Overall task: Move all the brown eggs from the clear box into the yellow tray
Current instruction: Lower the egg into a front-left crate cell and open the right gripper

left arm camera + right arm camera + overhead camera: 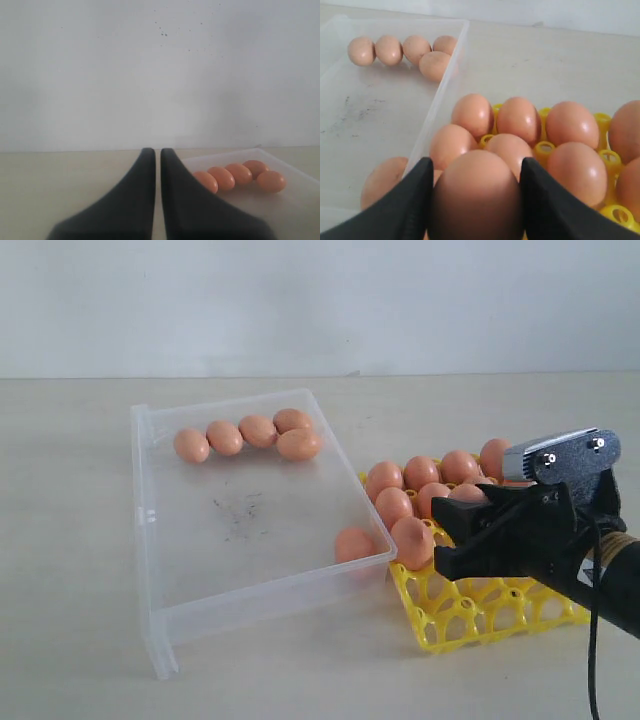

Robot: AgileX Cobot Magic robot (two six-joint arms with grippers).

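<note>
My right gripper (437, 534) is shut on a brown egg (412, 542), holding it over the near left part of the yellow tray (470, 615). In the right wrist view its black fingers (415, 200) press both sides of that egg (476, 200). Several brown eggs (420, 474) fill the tray's far cups. The clear box (250, 592) holds a cluster of several eggs (258, 431) at its far end and one egg (352, 543) in its near right corner. My left gripper (154, 153) is shut and empty, looking toward the far eggs (239, 174); the exterior view does not show it.
The box stands to the left of the tray and touches it, with dark scuffs (238, 515) on its bare floor. The tray's near cups (500, 605) stand open below my right arm. A pale wall (320, 300) bounds the beige table at the back.
</note>
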